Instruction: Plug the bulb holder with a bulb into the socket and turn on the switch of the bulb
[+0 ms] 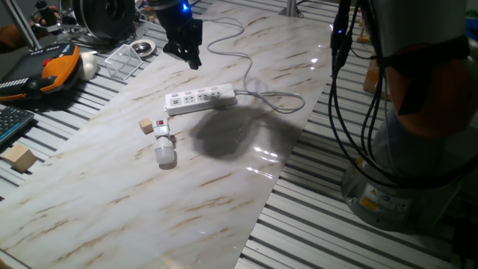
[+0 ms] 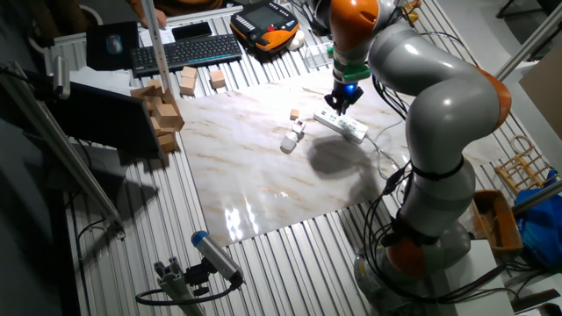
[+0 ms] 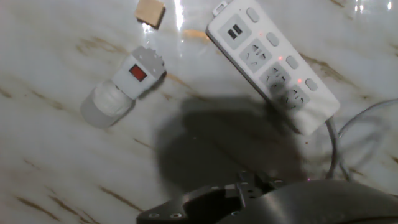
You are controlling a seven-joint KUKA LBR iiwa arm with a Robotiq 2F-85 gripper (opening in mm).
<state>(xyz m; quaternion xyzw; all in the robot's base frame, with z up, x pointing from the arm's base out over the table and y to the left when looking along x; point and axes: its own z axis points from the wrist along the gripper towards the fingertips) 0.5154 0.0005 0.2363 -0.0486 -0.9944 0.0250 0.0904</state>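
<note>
The white bulb holder (image 1: pixel 160 128) with a red switch lies on its side on the marble board, and its frosted bulb (image 1: pixel 165 154) points toward the front. In the hand view the holder (image 3: pixel 140 73) and bulb (image 3: pixel 104 106) lie left of the socket (image 3: pixel 273 64). The socket is a long white power strip (image 1: pixel 200 99) a short way behind and to the right of the holder. My gripper (image 1: pixel 193 61) hangs in the air above and behind the strip, with fingers together and nothing in them. It also shows in the other fixed view (image 2: pixel 340 98) and at the bottom of the hand view (image 3: pixel 252 182).
A small tan cube (image 1: pixel 146 125) sits just left of the holder. The strip's white cord (image 1: pixel 272 96) loops to the right. An orange pendant (image 1: pixel 52 69), a white ball (image 1: pixel 89 66), a clear box (image 1: pixel 123 60), a keyboard (image 1: pixel 11 123) and a wooden block (image 1: pixel 19 158) lie on the left.
</note>
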